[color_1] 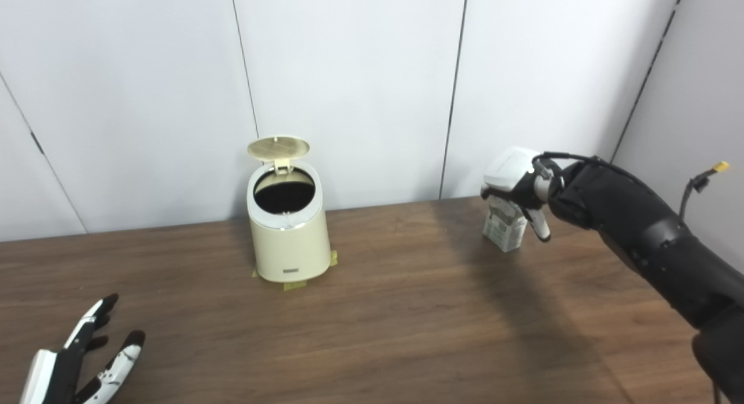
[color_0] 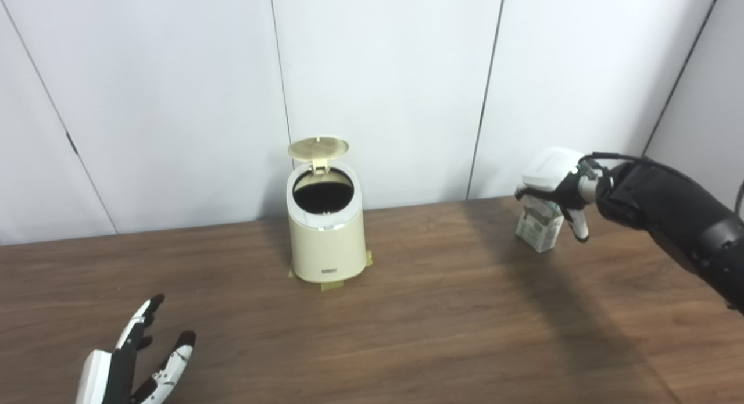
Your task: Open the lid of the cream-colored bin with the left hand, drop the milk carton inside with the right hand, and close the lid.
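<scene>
Only my right-eye view catches a yellow-tipped cable behind my right hand, still part open at the small printed milk carton; left hand splayed, cream-coloured round bin lid up.

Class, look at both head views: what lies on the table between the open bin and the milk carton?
Nothing: between the cream-colored bin and the milk carton there is only bare wooden table with a shadow across it. Both eye views show this.
</scene>
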Available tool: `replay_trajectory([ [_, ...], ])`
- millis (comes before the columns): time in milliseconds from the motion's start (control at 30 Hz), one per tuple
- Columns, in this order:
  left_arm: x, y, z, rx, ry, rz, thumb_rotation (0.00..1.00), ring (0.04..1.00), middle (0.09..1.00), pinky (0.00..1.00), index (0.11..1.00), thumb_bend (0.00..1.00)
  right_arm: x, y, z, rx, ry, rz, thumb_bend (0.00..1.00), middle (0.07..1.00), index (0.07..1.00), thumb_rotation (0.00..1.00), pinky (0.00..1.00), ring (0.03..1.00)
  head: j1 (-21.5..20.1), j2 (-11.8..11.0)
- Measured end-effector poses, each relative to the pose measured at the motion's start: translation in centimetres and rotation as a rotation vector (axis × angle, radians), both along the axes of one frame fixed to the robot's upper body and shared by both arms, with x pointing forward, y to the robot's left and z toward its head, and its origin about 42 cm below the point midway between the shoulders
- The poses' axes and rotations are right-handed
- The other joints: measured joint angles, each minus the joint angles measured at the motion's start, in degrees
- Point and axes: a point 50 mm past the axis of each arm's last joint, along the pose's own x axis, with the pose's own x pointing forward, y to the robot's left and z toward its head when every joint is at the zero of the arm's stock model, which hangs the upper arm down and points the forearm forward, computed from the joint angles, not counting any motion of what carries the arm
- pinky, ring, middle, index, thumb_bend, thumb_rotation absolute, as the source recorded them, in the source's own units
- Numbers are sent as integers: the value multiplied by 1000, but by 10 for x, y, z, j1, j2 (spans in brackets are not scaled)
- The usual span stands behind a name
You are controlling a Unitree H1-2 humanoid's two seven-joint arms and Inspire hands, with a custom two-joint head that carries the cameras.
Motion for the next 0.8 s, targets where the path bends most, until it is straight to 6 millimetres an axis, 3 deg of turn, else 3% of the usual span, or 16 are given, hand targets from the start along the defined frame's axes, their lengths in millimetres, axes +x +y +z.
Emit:
replay_trajectory([
  [433, -3, 1, -1, 8, 27, 2, 636, 912, 927, 830, 910, 484, 3, 7, -2, 25, -17, -15, 989, 838, 830, 155, 744, 838, 1, 4],
  [800, -4, 0, 0, 5, 29, 1, 622, 898, 930, 806, 909, 454, 5, 10, 2, 84, -54, -4, 987, 793, 776, 141, 689, 775, 5, 4],
])
